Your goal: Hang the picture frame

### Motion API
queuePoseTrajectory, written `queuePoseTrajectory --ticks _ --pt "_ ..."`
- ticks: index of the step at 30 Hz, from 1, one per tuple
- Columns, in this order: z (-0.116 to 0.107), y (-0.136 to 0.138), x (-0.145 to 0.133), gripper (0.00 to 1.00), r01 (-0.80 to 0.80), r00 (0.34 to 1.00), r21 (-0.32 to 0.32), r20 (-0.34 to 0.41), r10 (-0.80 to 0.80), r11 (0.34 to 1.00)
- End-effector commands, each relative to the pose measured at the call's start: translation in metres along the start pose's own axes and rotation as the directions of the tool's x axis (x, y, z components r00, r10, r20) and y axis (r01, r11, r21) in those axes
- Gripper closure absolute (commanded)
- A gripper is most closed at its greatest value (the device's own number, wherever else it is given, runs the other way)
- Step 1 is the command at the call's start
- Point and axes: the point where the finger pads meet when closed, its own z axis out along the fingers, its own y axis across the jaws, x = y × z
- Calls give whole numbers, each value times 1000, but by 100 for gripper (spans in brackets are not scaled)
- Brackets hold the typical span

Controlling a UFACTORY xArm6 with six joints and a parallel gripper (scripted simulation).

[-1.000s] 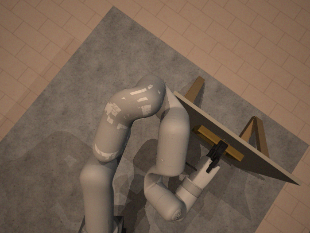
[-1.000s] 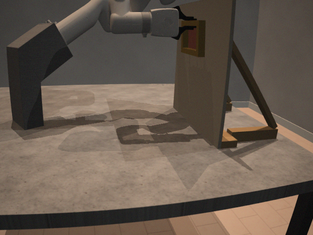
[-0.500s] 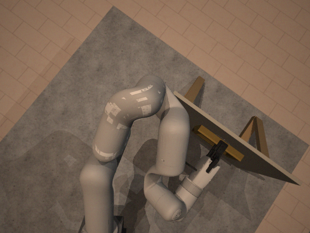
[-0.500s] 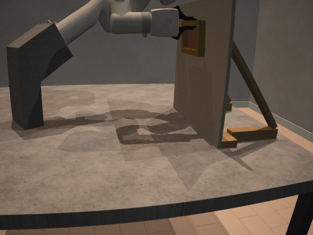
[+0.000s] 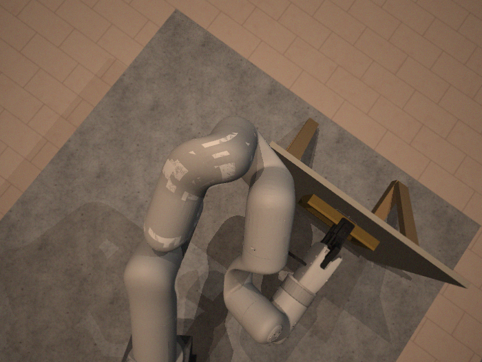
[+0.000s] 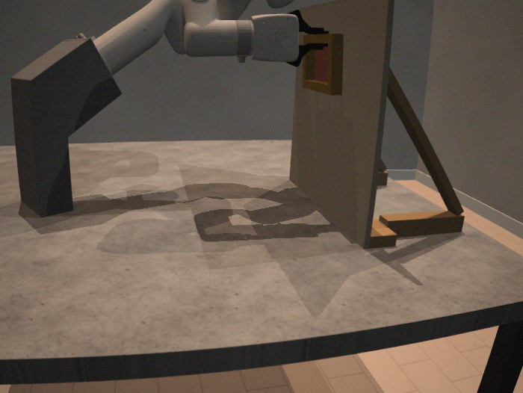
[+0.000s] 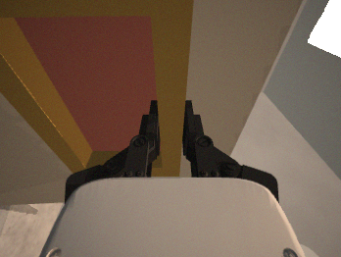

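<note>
The picture frame is gold with a red picture. It sits upright and flat against the standing board, near the board's top. My gripper reaches in horizontally and is shut on the frame's top bar, one finger above the bar and one inside the opening. The screw is hidden behind the frame and the fingers, so I cannot tell where the frame sits on it.
Wooden braces prop the board from behind, with a foot block on the table. The arm's dark pedestal stands at the left. The table's front edge runs across the bottom of the view.
</note>
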Motion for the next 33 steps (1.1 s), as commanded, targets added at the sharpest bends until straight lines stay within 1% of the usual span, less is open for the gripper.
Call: queuePoseTrajectory --ticks 1,33 --pt "0 1 0 100 2 1000 -1 -1 -2 1000" --pt "0 -3 0 100 2 1000 -1 0 -2 1000"
